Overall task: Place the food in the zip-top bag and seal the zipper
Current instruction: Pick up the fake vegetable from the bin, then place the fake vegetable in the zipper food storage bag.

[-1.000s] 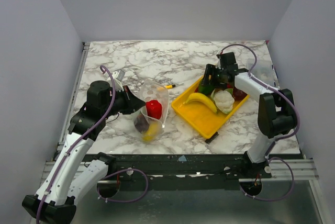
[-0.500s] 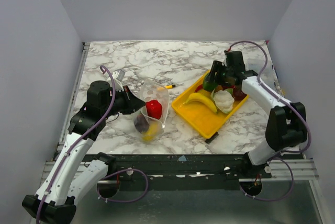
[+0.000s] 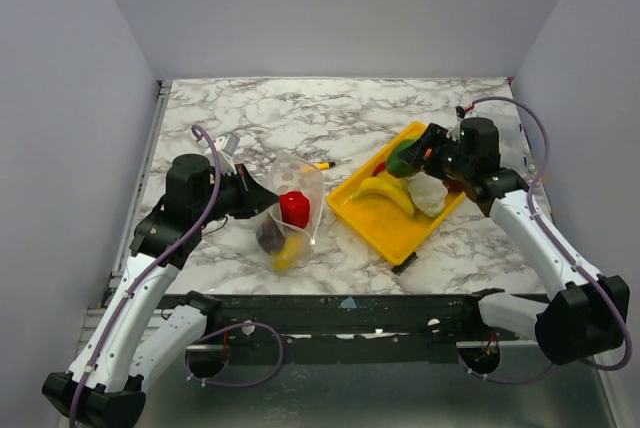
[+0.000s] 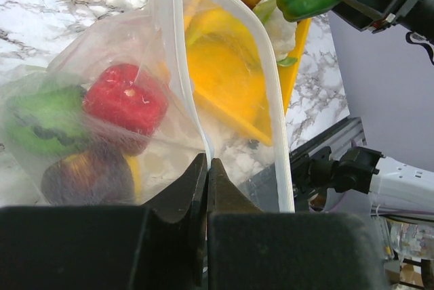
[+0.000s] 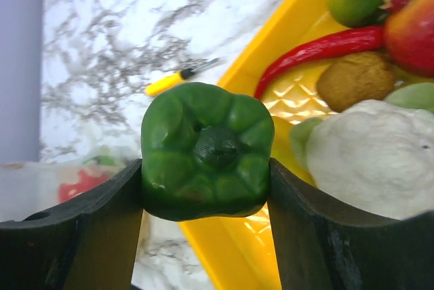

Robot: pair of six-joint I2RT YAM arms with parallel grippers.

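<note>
Above the far edge of the yellow tray, the right end effector clamps a green pepper. The left end effector pinches the gaping rim of the zip-top bag; a red pepper sits inside.

Robot test cell in a lab, not a home kitchen.
A marble-patterned tabletop is boxed in by plain grey panels on the left, right and far sides. A black rail runs along the near edge, carrying a left arm and a right arm with purple cables. The toy food is glossy plastic.
</note>
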